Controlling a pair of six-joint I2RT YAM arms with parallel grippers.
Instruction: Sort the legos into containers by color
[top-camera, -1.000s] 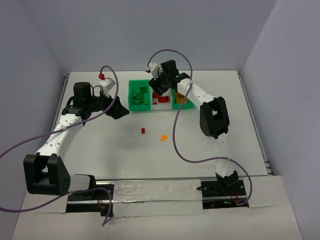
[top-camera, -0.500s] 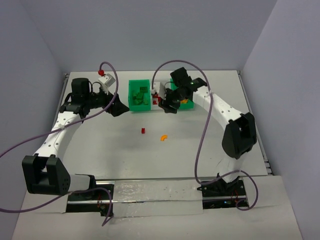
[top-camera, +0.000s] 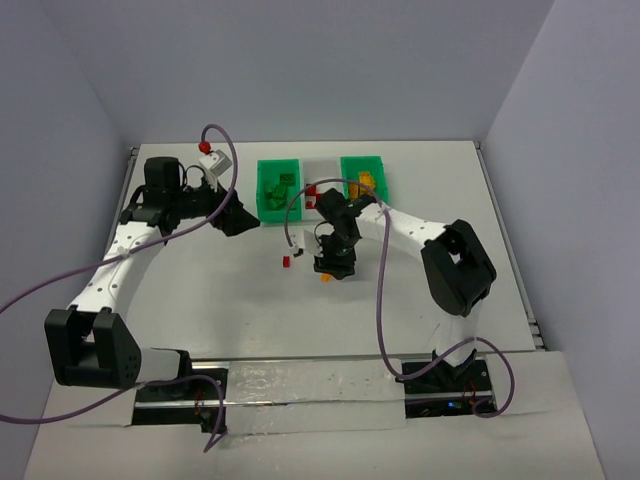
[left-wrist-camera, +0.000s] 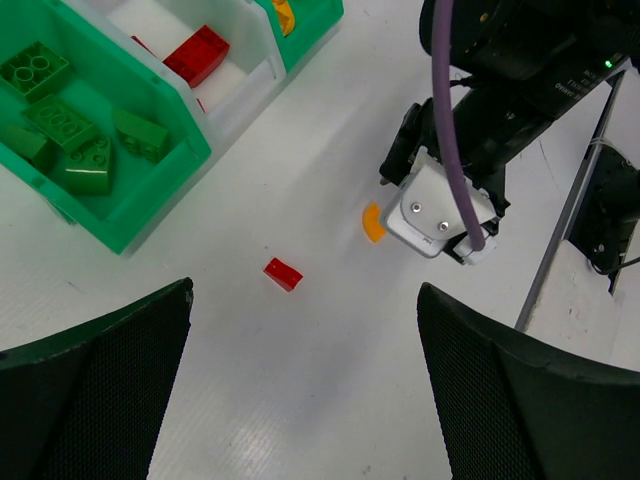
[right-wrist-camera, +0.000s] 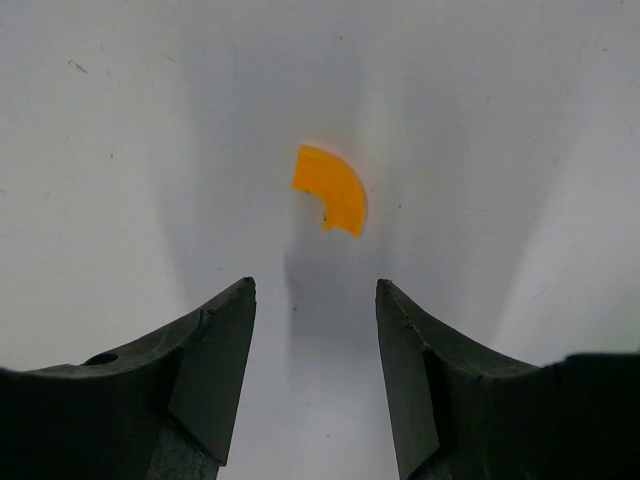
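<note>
The right gripper, fingers apart and empty, hangs over the orange curved piece lying flat near the worktop's centre, and should centre the arc between both fingers before lowering and closing.

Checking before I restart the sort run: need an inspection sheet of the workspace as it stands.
Surface: white table, no spills seen, small dark specks and scratches.
Job's things: green bricks in left green bin; red bricks in white middle bin; orange pieces in right green bin. Loose red brick and orange curved piece lie on the table.
Clutter: nothing seen.
Grippers: left tool open, empty, near the left bin; right tool open above the orange curved piece, not touching it.
Cables: purple cables loop off both arms, clear of the bins.
Surroundings: plain walls.
</note>
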